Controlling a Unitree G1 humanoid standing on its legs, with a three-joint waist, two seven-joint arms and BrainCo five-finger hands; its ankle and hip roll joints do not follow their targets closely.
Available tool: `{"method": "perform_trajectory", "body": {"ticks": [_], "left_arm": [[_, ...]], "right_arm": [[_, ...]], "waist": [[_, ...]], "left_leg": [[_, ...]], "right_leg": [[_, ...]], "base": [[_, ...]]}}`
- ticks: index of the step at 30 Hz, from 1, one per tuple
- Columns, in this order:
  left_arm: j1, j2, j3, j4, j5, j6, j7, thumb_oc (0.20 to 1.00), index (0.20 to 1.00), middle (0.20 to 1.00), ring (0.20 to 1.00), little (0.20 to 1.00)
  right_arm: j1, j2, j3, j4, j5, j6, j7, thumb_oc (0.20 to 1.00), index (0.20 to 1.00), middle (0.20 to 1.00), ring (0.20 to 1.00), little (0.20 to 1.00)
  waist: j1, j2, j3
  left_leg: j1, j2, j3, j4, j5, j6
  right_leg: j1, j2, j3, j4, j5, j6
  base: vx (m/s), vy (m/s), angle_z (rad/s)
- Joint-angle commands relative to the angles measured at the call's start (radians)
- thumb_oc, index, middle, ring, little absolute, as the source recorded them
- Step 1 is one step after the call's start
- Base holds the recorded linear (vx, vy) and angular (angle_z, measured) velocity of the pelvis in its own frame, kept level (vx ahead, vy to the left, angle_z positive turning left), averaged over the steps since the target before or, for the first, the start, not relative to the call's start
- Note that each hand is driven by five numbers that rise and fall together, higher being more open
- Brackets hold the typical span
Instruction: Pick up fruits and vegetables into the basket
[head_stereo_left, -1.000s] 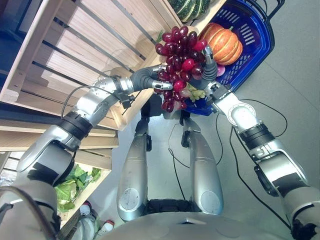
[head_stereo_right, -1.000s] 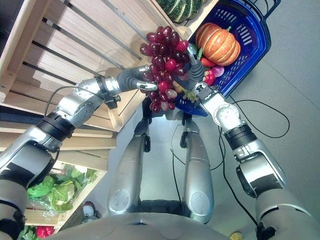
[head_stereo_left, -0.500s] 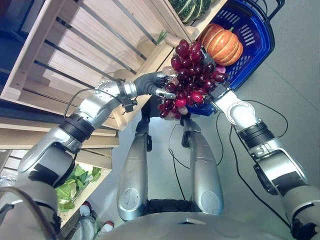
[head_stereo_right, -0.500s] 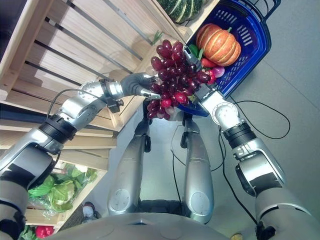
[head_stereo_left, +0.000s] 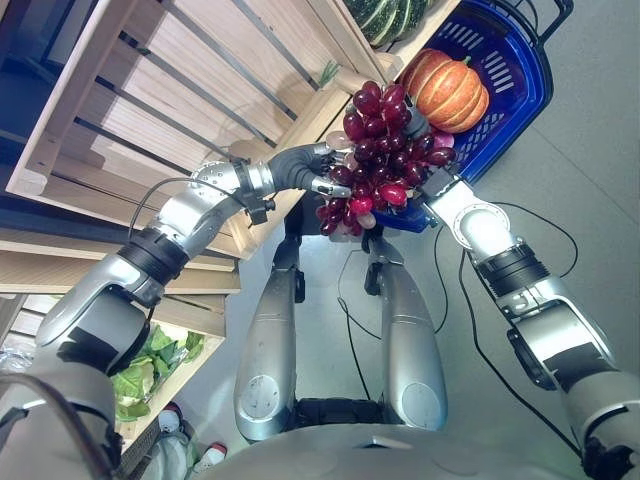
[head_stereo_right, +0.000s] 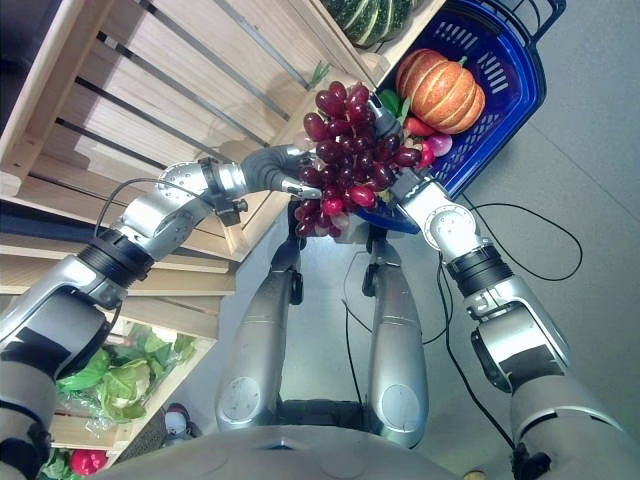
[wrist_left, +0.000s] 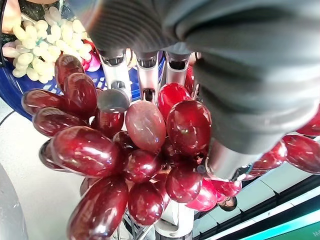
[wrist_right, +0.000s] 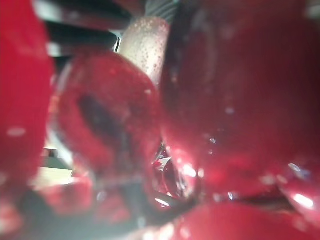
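Observation:
A big bunch of red grapes (head_stereo_left: 382, 150) hangs in the air at the near rim of the blue basket (head_stereo_left: 512, 88). My left hand (head_stereo_left: 303, 166) comes in from the left, and the left wrist view shows its fingers (wrist_left: 116, 80) curled round the red grapes (wrist_left: 145, 125). My right hand (head_stereo_left: 417, 125) sits behind the bunch on the basket side, mostly buried in it. Grapes (wrist_right: 100, 125) press right up against the right wrist view. An orange pumpkin (head_stereo_left: 450, 85) and a bunch of white grapes (wrist_left: 30, 45) lie in the basket.
Slatted wooden crates and shelves (head_stereo_left: 200, 80) run along the left. A dark green striped squash (head_stereo_left: 385, 15) lies on the shelf edge above the basket. Leafy greens (head_stereo_left: 150, 365) sit on a low shelf at lower left. Grey floor spreads to the right.
The grape bunch has swung right, toward the basket, and now covers most of my right hand. My left hand followed it a little to the right.

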Motion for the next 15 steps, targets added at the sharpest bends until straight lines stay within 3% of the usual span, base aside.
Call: {"method": "perform_trajectory", "body": {"ticks": [1,15], "left_arm": [[0.021,-0.054,0.115,-0.077,-0.08,-0.086,0.057,0.2,0.2,0.2,0.2,0.2],[0.089,-0.116,0.23,-0.047,-0.072,-0.141,0.232,0.2,0.2,0.2,0.2,0.2]], "right_arm": [[0.034,0.036,0.023,-0.141,-0.01,0.0,0.006,1.0,1.0,1.0,1.0,1.0],[0.061,0.075,-0.01,-0.146,-0.035,0.016,0.011,1.0,1.0,1.0,1.0,1.0]], "waist": [[-0.005,-0.007,-0.036],[0.005,-0.017,-0.036]], "left_leg": [[0.0,-0.07,0.004,0.098,-0.124,0.014],[0.0,-0.073,-0.004,0.103,-0.127,0.016]], "right_leg": [[0.064,0.034,0.004,-0.058,0.023,0.089],[0.066,0.036,-0.003,-0.049,0.012,0.087]], "base": [[0.0,0.0,0.0],[0.0,0.0,0.0]]}}
